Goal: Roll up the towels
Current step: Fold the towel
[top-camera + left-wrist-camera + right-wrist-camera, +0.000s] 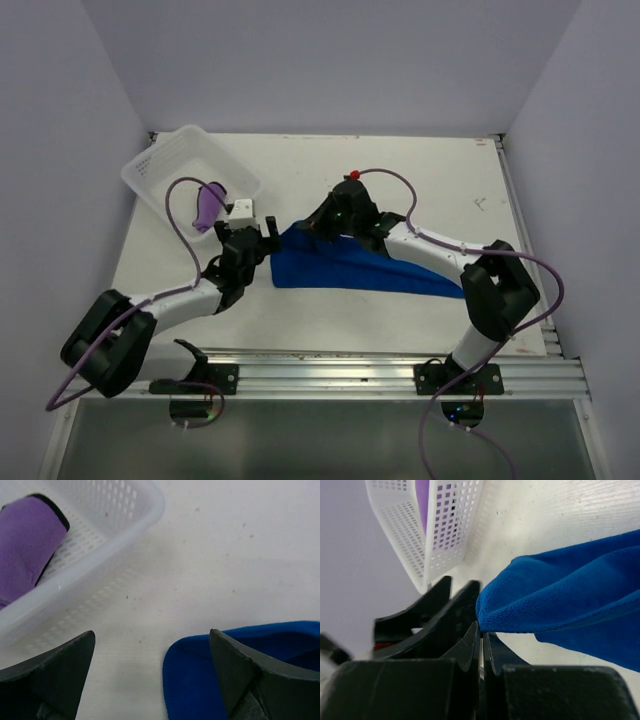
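Observation:
The royal blue towel (pixel 350 265) lies spread on the table, with its left corner raised. My right gripper (pixel 312 228) is shut on that corner; in the right wrist view the jaws (pixel 482 630) are pressed together under the towel's folded edge (pixel 560 595). My left gripper (pixel 255 235) is open and empty just left of the towel. In the left wrist view it (pixel 152 631) hangs low over bare table, with the towel's rounded edge (pixel 200 680) by its right finger. The purple towel (pixel 208 205) lies rolled in the basket and also shows in the left wrist view (pixel 25 545).
The white plastic basket (pixel 150 165) (pixel 450 525) stands tilted at the back left, close to my left gripper (pixel 125 530). The left gripper's black fingers (pixel 430 605) show right beside my right jaws. Walls enclose the table on three sides.

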You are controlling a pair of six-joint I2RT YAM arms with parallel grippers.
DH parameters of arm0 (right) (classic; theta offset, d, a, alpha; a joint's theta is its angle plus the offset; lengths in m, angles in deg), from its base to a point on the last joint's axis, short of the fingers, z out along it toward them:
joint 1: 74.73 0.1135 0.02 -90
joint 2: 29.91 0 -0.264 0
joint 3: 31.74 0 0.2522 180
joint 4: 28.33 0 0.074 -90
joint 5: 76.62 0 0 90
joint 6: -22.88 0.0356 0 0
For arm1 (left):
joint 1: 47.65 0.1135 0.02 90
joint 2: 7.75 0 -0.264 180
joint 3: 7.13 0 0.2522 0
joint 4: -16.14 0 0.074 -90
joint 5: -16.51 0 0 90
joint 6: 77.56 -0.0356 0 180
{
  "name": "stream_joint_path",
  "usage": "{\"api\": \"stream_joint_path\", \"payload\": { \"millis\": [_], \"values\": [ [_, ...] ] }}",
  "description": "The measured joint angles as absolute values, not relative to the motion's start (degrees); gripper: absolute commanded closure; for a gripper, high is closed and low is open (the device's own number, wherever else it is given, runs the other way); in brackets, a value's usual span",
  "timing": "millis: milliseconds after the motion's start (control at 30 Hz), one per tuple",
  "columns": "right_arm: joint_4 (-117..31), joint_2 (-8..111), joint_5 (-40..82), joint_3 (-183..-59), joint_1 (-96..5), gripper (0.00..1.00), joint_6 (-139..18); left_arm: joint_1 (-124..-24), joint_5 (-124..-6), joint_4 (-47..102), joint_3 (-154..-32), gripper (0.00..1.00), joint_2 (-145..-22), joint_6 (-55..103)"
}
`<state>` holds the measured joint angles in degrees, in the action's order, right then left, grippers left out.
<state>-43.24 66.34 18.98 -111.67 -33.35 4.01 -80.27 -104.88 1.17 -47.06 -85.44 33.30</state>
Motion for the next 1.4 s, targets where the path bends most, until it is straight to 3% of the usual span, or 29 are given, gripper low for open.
{"api": "stream_joint_path", "payload": {
  "millis": [300, 1100, 1200, 1300, 1400],
  "values": [
    [-43.13, 67.74, 18.89, -110.82, -29.39, 1.0, 4.51, -79.9, -101.6, 7.18, -47.3, 0.01, -68.17, 36.45],
    [-41.19, 75.23, 18.46, -107.13, -21.0, 0.99, 7.35, -79.9, -97.76, 15.55, -47.35, 0.01, -60.87, 36.98],
    [-40.71, 76.61, 18.54, -107.15, -20.65, 0.95, 7.57, -79.9, -96.93, 15.79, -47.35, 0.01, -60.55, 37.17],
    [-40.62, 77.24, 18.72, -107.15, -20.41, 0.7, 8.16, -79.9, -95.79, 15.9, -47.35, 0.0, -60.5, 37.61],
    [-40.18, 77.31, 18.94, -107.17, -20.41, 0.57, 8.19, -79.9, -94.28, 16.01, -47.35, 0.0, -60.35, 38.53]
  ]
}}
